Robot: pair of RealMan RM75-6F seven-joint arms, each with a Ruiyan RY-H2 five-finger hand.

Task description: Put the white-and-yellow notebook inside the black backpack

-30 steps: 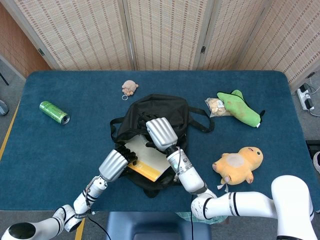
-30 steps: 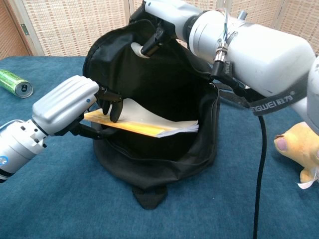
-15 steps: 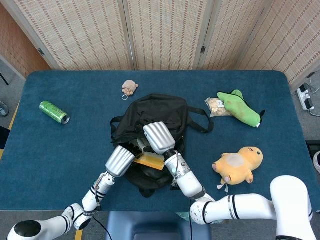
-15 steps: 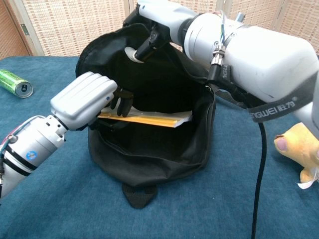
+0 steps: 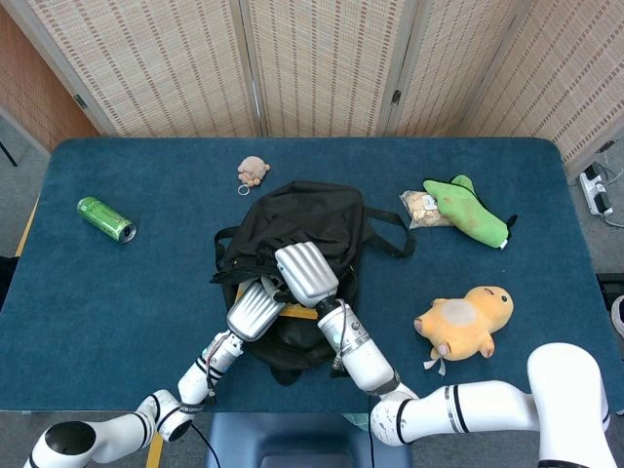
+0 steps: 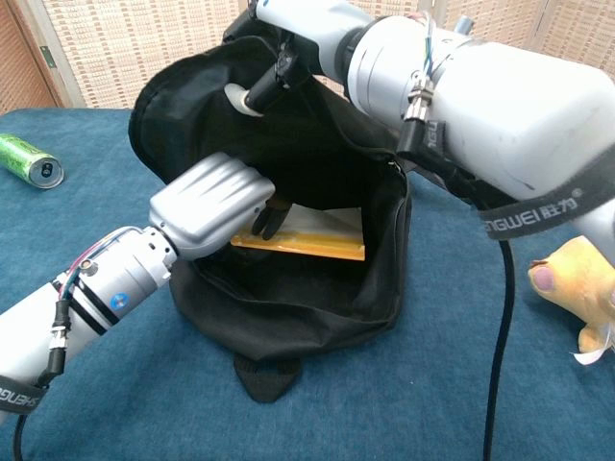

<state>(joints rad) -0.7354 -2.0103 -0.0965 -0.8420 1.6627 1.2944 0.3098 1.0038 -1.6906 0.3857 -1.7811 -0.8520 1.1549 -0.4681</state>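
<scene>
The black backpack [image 5: 302, 219] [image 6: 307, 288] lies mid-table with its mouth facing me and held wide. My right hand [image 5: 306, 274] [image 6: 288, 43] grips the upper rim of the opening and lifts it. My left hand [image 5: 255, 308] [image 6: 213, 206] reaches into the mouth and holds the white-and-yellow notebook [image 6: 312, 238] [image 5: 297, 312] by its near end. The notebook lies flat inside the bag, most of it past the rim, its yellow edge toward me. The left fingers are visible on top of the notebook.
A green can [image 5: 105, 218] [image 6: 29, 160] lies at the left. A small tan plush keychain [image 5: 253, 172] sits behind the bag. A green plush [image 5: 470, 210] and a snack bag [image 5: 421, 208] lie at the right, an orange plush duck [image 5: 465, 322] [image 6: 577, 288] nearer.
My left hand has pushed forward and right into the bag, carrying the notebook deeper until little of it sticks out. The right hand has lifted the rim slightly higher.
</scene>
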